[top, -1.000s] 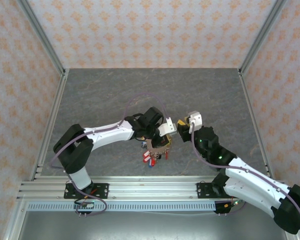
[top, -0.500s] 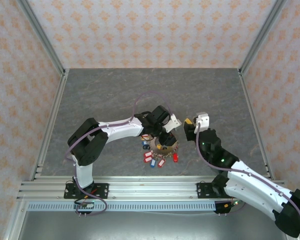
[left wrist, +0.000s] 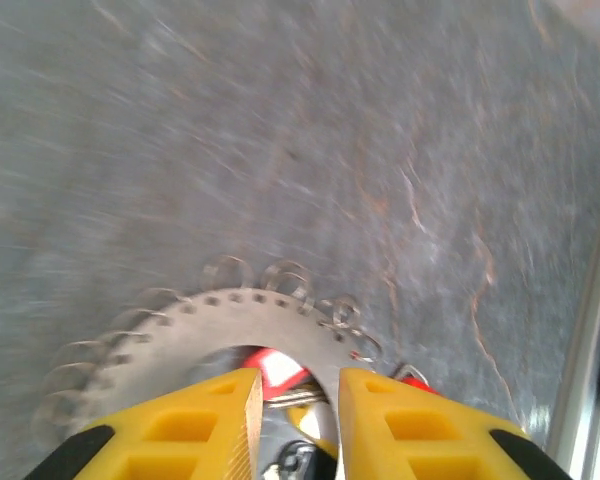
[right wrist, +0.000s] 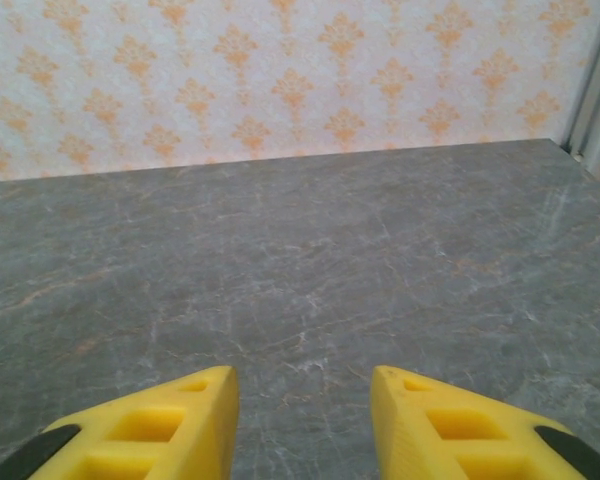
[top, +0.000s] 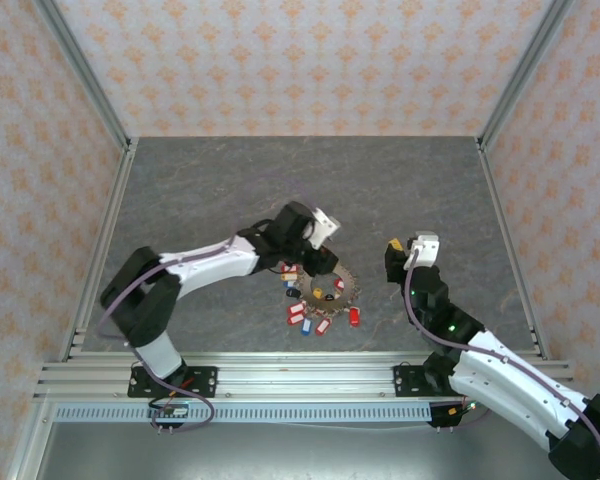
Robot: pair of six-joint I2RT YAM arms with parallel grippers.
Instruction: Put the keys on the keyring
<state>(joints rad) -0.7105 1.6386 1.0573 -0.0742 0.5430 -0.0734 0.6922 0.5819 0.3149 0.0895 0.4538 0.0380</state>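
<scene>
The keyring [top: 345,296], a flat grey disc with small wire loops round its rim, lies on the table at centre. Red, blue and white keys [top: 302,314] are spread around it. My left gripper [top: 316,266] hovers at the ring's far-left edge. In the left wrist view its yellow fingers [left wrist: 210,415] stand a little apart over the keyring [left wrist: 210,325]. A red tag [left wrist: 275,368] shows through the hole, and nothing is clamped by the left gripper [left wrist: 295,385]. My right gripper [top: 391,260] is off to the right, open [right wrist: 302,385] over bare table.
Grey marble-patterned table [top: 200,190] with patterned walls on three sides and metal frame posts [top: 85,75] at the corners. A metal rail [top: 300,378] runs along the near edge. Free floor lies behind and to both sides of the keyring.
The left gripper has brought the keyring and its keys down onto the table and opened off it. The right gripper has pulled back to the right and opened wider.
</scene>
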